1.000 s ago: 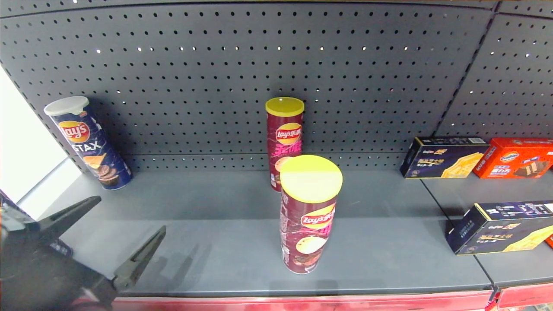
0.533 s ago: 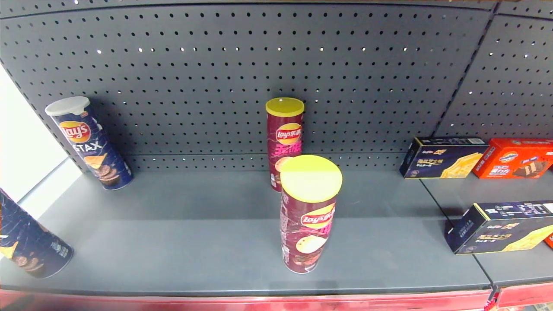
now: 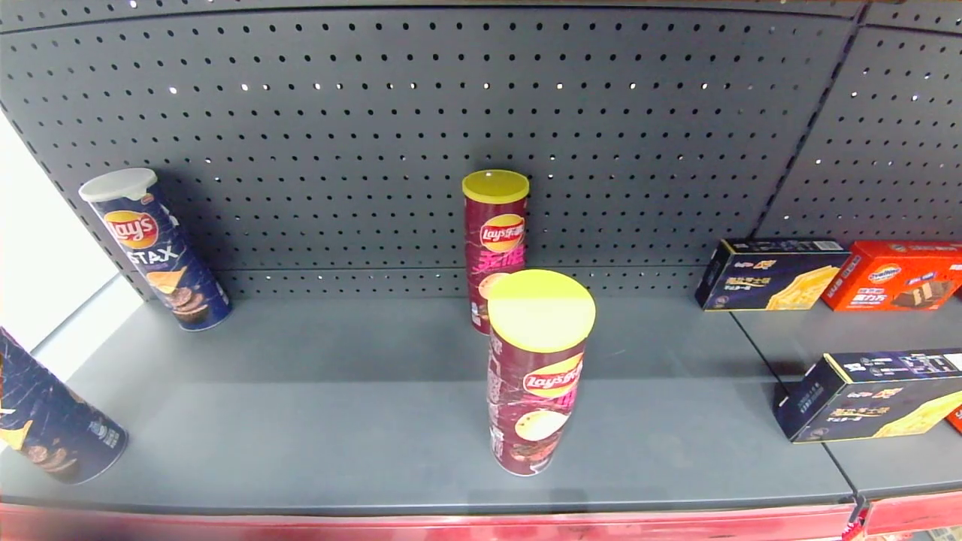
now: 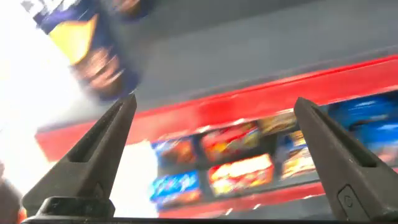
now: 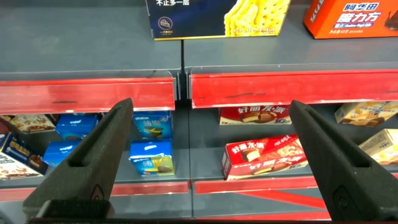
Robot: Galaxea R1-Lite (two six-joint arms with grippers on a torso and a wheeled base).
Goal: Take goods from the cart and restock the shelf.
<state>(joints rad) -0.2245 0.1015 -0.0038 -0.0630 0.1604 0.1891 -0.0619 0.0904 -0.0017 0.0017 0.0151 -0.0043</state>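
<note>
Four chip cans stand on the grey shelf board (image 3: 338,406). A maroon can with a yellow lid (image 3: 537,376) is near the front middle, and a second maroon can (image 3: 494,240) is behind it at the pegboard. One navy can (image 3: 154,248) stands at the back left, another navy can (image 3: 52,421) at the front left edge. My left gripper (image 4: 214,102) is open and holds nothing, below and in front of the shelf's red edge (image 4: 249,106), with a blurred navy can (image 4: 93,50) beyond it. My right gripper (image 5: 211,104) is open and holds nothing, facing the shelf front.
Navy boxes (image 3: 774,274) (image 3: 864,394) and an orange box (image 3: 894,274) lie on the neighbouring shelf section to the right. A red price rail (image 5: 87,93) runs along the shelf front, with several snack boxes (image 5: 264,155) on the lower shelf. Bare board lies between the cans.
My open left gripper has pulled back out of the head view's lower left corner. This uncovers the navy can standing at the front left. The cans have not moved.
</note>
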